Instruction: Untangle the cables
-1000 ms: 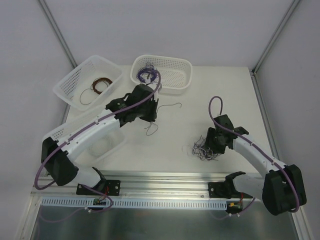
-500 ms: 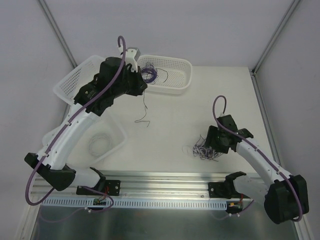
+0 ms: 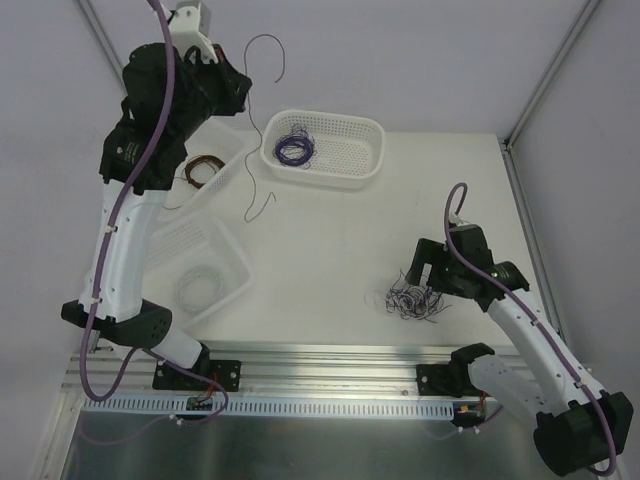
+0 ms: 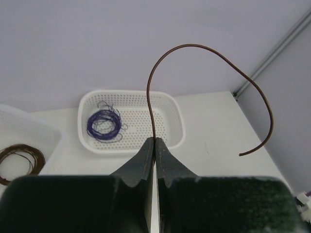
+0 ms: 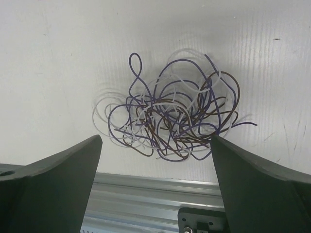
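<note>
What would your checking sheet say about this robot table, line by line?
Surface: white table, holding a purple-coil basket, a brown-coil basket and a whitish-coil basket.
Job's things: tangled wire clump on the table; one brown wire hanging from the left gripper.
Clutter: nothing seen.
Grippers: left gripper shut on the brown wire, up high; right gripper open over the clump.
Cables: purple hoses along both arms.
Surroundings: grey walls; metal rail at the near edge.
</note>
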{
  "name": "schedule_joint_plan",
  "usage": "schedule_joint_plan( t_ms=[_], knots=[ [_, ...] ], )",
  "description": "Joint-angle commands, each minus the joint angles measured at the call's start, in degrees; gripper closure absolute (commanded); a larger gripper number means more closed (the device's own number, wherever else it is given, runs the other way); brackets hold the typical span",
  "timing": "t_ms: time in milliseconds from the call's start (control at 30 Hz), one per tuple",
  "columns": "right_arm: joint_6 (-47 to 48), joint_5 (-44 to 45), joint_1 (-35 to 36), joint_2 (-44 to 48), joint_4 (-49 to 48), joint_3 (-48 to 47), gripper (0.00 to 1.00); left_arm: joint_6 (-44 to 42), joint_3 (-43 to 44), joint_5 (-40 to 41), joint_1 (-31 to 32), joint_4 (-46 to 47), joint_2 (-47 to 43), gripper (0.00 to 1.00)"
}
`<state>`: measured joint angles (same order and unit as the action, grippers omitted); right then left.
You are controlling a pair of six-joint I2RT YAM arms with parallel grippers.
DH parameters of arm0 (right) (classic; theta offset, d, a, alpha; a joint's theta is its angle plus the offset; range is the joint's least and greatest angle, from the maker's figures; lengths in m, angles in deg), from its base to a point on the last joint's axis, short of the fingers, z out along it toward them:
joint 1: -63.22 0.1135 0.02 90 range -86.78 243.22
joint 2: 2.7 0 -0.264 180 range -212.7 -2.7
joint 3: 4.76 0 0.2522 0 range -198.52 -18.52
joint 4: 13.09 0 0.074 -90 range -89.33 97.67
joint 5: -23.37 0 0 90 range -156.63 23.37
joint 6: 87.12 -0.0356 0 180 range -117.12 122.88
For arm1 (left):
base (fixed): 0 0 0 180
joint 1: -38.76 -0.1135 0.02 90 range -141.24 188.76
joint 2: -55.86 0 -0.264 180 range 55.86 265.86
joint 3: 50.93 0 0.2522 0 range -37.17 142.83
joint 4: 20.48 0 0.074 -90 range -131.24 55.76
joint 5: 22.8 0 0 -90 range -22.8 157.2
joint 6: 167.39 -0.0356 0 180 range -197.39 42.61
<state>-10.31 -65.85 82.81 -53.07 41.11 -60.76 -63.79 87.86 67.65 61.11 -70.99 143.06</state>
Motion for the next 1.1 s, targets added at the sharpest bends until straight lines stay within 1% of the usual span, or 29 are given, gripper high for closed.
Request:
schedule_joint_plan(
  t_ms=[0, 33, 133, 200, 233, 267, 400, 467, 700, 833, 867, 967, 1000, 1067],
  knots=[
    [2.6, -0.2, -0.2, 1.2, 1.7, -3.3, 0.0, -2.2, 6.9, 0.7, -4.0, 0.9, 2.7, 1.0],
    [2.9, -2.3, -0.1, 1.4, 1.7, -3.5, 0.0, -2.3, 9.2, 1.0, -6.6, 1.2, 3.4, 1.0],
    [3.6, -3.5, -0.1, 1.5, 1.7, -3.8, 0.0, -4.0, 12.0, 3.5, -10.2, 3.3, 6.0, 1.0],
    [4.1, -4.2, -0.1, 1.4, 1.5, -4.0, 0.0, -4.0, 13.2, 3.5, -14.5, 4.5, 8.0, 1.0],
    [4.2, -4.6, -0.1, 1.3, 1.5, -4.1, 0.0, -3.8, 13.7, 3.2, -15.8, 5.9, 8.9, 1.0],
    [4.2, -4.8, -0.1, 1.2, 1.5, -4.1, 0.0, -3.2, 14.0, 2.8, -18.5, 6.3, 9.6, 1.0],
    [4.8, -5.3, 0.0, 0.4, 1.5, -4.3, 0.01, -1.7, 14.6, 0.1, -23.7, 9.1, 13.9, 1.0],
    [5.0, -5.4, 0.0, -0.1, 1.3, -4.3, 0.0, -1.6, 13.2, 0.0, -24.9, 9.5, 15.1, 1.0],
    [4.8, -6.0, 0.0, -2.4, 0.2, -4.3, 0.0, -1.2, -1.3, 1.7, -28.1, 11.9, 19.8, 1.0],
    [4.7, -6.2, 0.2, -2.4, 0.3, -4.3, 0.01, 0.5, -6.5, 1.8, -30.8, 12.7, 23.2, 0.99],
    [4.7, -6.2, 0.2, -2.3, 0.5, -4.3, 0.0, 0.9, -7.1, 1.8, -31.2, 12.6, 23.9, 0.98],
    [4.9, -5.8, 0.3, -1.4, 1.3, -4.3, 0.01, 2.7, -9.5, 1.7, -32.2, 12.6, 23.9, 0.79],
    [5.0, -5.4, 0.3, -1.0, 1.6, -4.3, 0.0, 3.2, -11.2, 1.9, -32.3, 12.6, 23.3, 0.7],
    [5.1, -4.4, 0.3, -0.6, 2.3, -4.4, 0.01, 4.1, -12.7, 2.5, -32.3, 12.7, 20.9, 0.62]
  ],
)
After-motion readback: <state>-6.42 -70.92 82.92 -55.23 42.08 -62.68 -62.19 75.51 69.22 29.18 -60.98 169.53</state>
